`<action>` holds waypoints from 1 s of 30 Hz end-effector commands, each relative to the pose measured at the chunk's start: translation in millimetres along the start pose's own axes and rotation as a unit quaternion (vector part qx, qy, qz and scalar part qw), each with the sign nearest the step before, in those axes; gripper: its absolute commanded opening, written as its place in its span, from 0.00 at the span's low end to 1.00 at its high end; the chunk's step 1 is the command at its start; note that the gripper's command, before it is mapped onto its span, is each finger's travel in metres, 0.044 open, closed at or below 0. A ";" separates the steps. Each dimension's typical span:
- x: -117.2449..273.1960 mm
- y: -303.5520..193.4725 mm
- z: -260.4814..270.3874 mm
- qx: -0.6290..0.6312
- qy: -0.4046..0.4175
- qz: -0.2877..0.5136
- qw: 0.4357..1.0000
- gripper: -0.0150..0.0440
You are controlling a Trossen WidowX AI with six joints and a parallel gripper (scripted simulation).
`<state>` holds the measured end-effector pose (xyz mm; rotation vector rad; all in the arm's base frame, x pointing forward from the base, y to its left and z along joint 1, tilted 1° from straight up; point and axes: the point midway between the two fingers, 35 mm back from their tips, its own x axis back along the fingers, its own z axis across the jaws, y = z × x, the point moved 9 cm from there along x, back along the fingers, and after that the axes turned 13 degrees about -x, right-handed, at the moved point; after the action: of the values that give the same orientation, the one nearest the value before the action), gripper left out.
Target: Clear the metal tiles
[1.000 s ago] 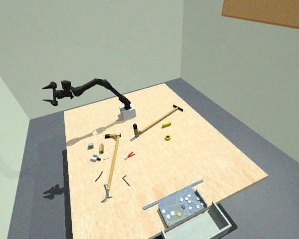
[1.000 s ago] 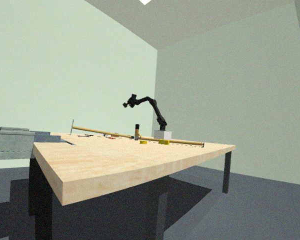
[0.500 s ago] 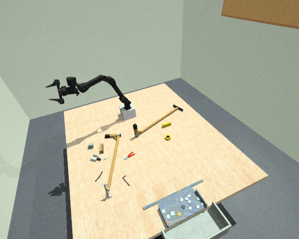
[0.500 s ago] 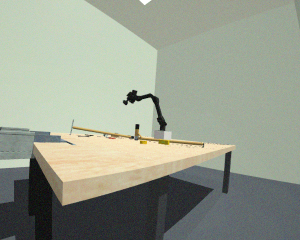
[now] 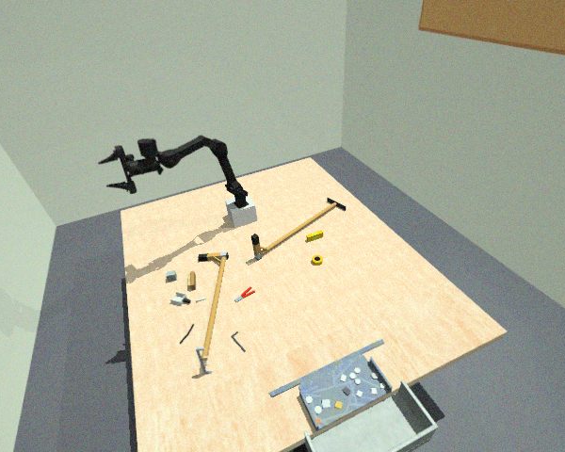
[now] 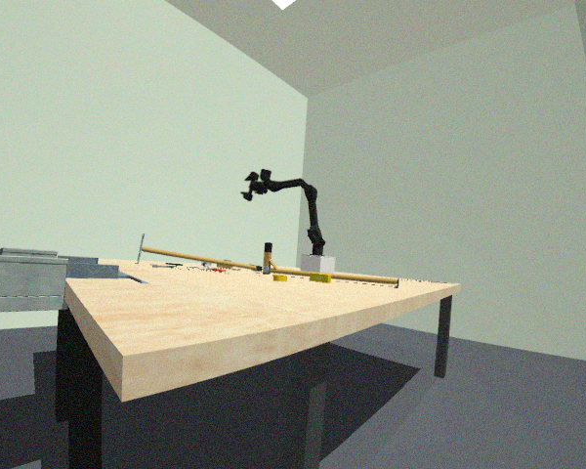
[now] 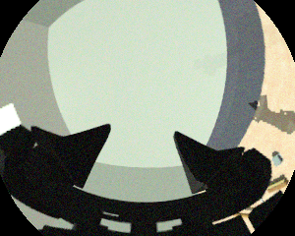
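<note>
Top view: on table (image 5: 282, 311) (image 6: 232, 313) (image 7: 280, 64), reaching out past its left edge, swinging back. Catch box (image 5: 414, 409) (image 6: 22, 277) beside bench plate (image 5: 321, 384) (image 6: 94, 268). Two wooden-handled tools lying there, silver-headed tool (image 5: 215, 306) (image 6: 197, 257) and black-bladed tool (image 5: 299, 227) (image 6: 358, 277); can't tell which is scraper. Gripper (image 5: 103, 173) (image 6: 243, 186) (image 7: 143, 132) spread, empty. Tiles (image 5: 326, 403) unswept.

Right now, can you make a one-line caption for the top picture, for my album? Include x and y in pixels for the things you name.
The black gripper (image 5: 104, 173) (image 6: 242, 186) (image 7: 143, 132) hangs wide open, while little tiles wait on the steel plate (image 5: 332, 390).
</note>
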<state>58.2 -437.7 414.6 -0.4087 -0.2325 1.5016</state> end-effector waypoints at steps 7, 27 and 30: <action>37.9 -25.0 0.0 0.090 -0.033 0.044 0.994 1.00; 118.7 -58.0 1.4 0.260 -0.065 0.145 0.953 1.00; 131.0 -60.7 1.1 0.284 -0.067 0.161 0.943 1.00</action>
<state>118.2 -320.3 430.2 0.0747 0.1310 1.8053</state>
